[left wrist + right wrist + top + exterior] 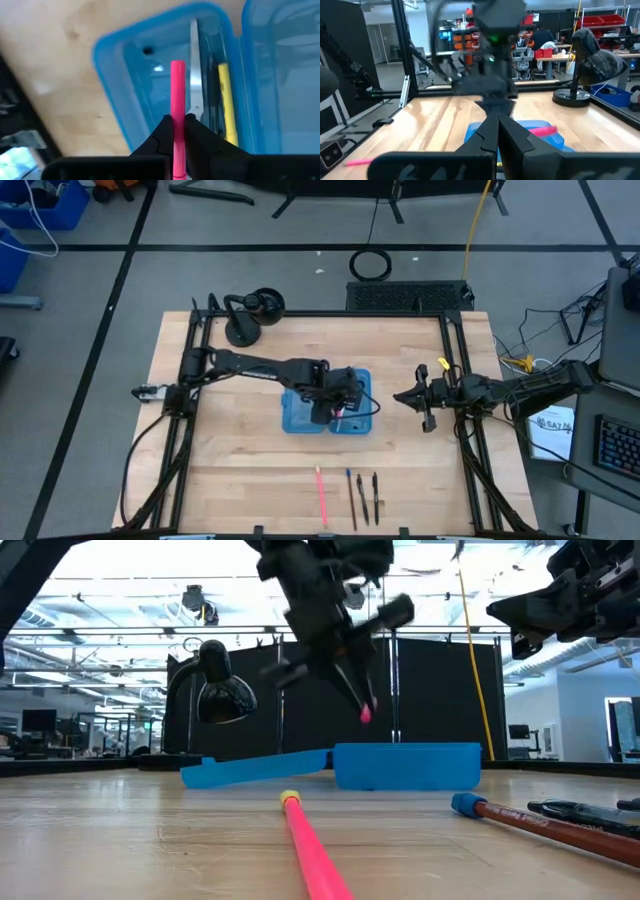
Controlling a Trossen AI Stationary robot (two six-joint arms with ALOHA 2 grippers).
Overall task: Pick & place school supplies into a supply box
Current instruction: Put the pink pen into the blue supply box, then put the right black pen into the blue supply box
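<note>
Left gripper (178,131) clamped on pink marker (177,95), hovering over open blue pencil case (296,418) mid-table (scissors (194,70) and yellow pencil (227,102) inside). Right gripper (424,398) closed, empty, parked right of case.

Left arm (255,367) and right arm (520,388): dark, jointed links, black cables trailing along each; both are ending in black two-finger grippers, left (178,131), right (498,131), with tapering, wedge-shaped fingers.

Black lamp (250,315) at the far left corner of the wooden desk (240,470); coiled cable (371,263) on the floor beyond.
</note>
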